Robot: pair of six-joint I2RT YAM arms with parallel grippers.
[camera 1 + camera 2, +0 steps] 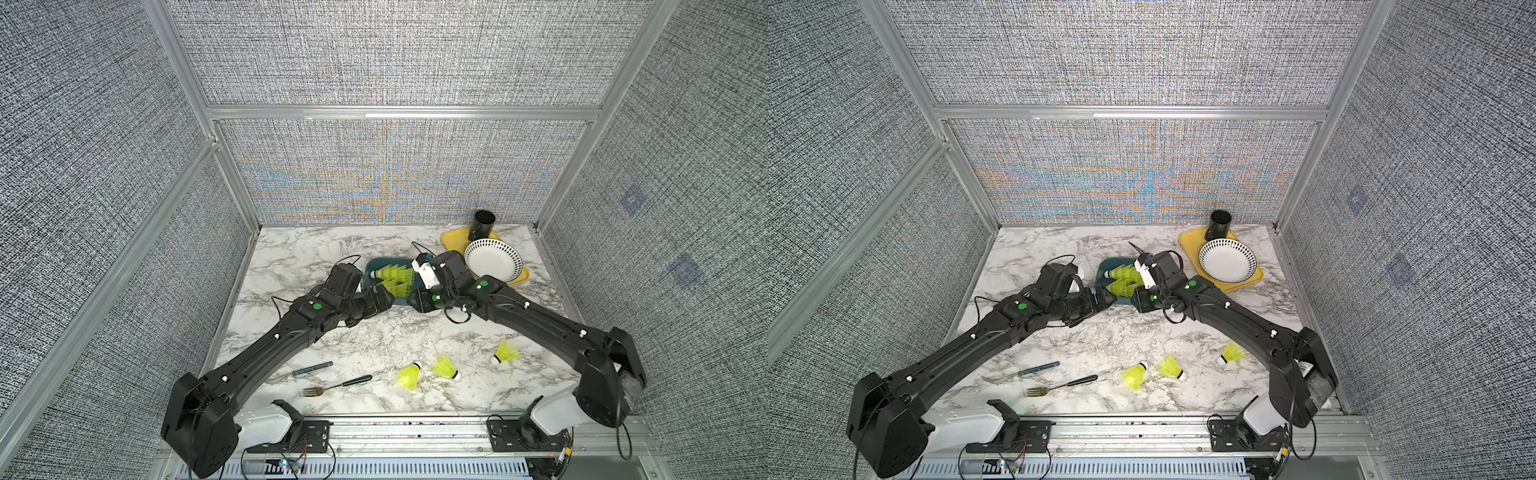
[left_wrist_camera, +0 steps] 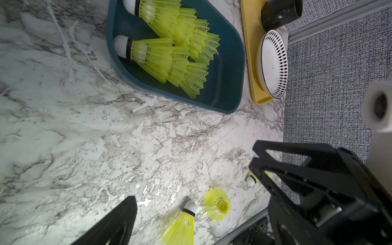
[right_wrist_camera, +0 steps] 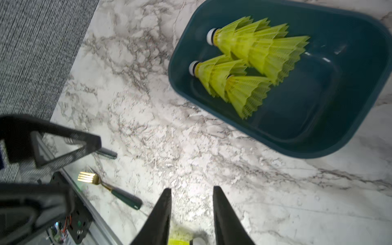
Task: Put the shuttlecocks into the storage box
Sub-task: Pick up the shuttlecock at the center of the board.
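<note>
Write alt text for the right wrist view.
A shallow dark teal plastic storage box holds two nested rows of neon yellow-green plastic shuttlecocks on a white marble table. The right gripper, black fingers apart, has nothing between its tips; a gold fork with a dark handle lies nearby.

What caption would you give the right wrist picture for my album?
Two nested stacks of shuttlecocks lie in the storage box, seen past the open right gripper.

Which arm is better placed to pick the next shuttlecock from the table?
Probably the right: the three loose shuttlecocks lie on its side of the table, and the right gripper looks open and empty.
</note>
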